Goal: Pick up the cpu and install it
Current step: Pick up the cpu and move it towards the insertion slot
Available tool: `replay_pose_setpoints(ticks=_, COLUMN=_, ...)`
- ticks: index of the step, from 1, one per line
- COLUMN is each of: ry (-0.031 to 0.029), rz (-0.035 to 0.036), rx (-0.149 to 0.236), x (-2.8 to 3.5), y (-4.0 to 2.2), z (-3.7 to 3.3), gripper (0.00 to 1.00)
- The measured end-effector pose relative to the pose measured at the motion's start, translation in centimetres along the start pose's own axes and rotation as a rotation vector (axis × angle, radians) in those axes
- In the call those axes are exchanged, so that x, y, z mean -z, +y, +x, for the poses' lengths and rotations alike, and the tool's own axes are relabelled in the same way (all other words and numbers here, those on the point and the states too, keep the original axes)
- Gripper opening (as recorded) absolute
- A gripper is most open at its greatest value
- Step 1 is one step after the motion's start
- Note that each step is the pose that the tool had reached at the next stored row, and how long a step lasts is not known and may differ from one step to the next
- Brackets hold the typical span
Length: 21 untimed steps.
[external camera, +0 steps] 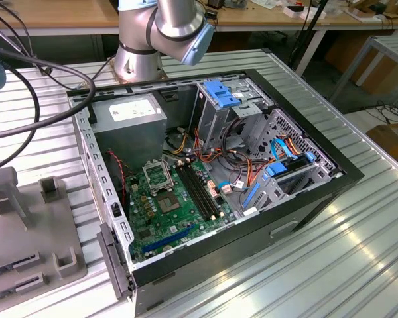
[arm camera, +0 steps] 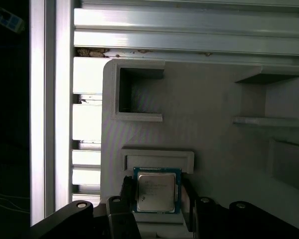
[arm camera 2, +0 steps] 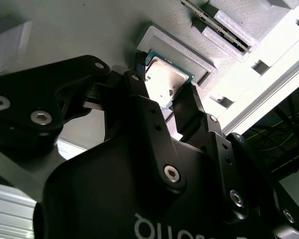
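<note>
- The cpu (arm camera: 157,193) is seated in a shallow nest of the grey holder (arm camera: 214,144); the tool (arm camera: 157,188) is closed on the chip, with a finger against each of two opposite edges, apparently already pinching.
- A level, centred lift is advised; a tilt could jam the chip.
- The motherboard (external camera: 179,212) and its socket frame (external camera: 158,175) are shown in the exterior view; the nest is shown in both wrist views.

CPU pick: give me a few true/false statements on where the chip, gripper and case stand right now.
1. The cpu lies metal top up in a grey holder. True.
2. The cpu sits in the motherboard socket. False: it is in the holder, outside the case.
3. The gripper is right at the cpu. True.
4. The computer case is closed up. False: its side is open, with the motherboard showing.
</note>
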<state>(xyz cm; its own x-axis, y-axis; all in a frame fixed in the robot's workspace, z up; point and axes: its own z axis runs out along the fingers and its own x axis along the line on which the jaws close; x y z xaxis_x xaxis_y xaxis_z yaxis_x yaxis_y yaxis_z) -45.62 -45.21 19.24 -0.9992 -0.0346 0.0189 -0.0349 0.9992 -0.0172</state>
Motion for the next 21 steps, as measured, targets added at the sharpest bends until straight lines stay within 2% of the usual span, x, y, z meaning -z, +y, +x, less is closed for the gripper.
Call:
replay_pose_setpoints(ticks=8, ry=-0.0002, rz=-0.0001, rx=0.000, x=0.06, y=0.00, z=0.00, gripper=0.47)
replay_pose_setpoints(ticks=21, ry=0.0005, rz=-0.0001, rx=0.000, x=1.19, y=-0.02, z=0.02, gripper=0.47)
